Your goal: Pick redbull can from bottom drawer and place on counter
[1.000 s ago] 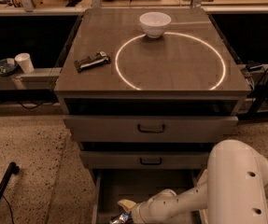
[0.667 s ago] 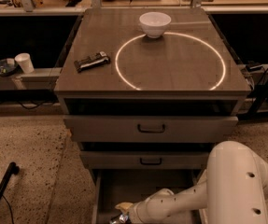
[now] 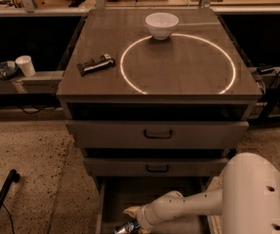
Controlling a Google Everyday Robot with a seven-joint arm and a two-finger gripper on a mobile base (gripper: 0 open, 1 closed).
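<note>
Hand (image 3: 131,218) in bottom drawer (image 3: 122,191) beside redbull can (image 3: 127,227) (blue, shiny silver).

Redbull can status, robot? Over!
Gripper low inside the bottom drawer, right at the redbull can. Can not on the counter yet. White bowl and dark packet sit on the counter, bowl at back, packet at left.

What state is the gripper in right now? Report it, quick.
Gripper: in the bottom drawer, at the redbull can; whether it holds it cannot be told.
</note>
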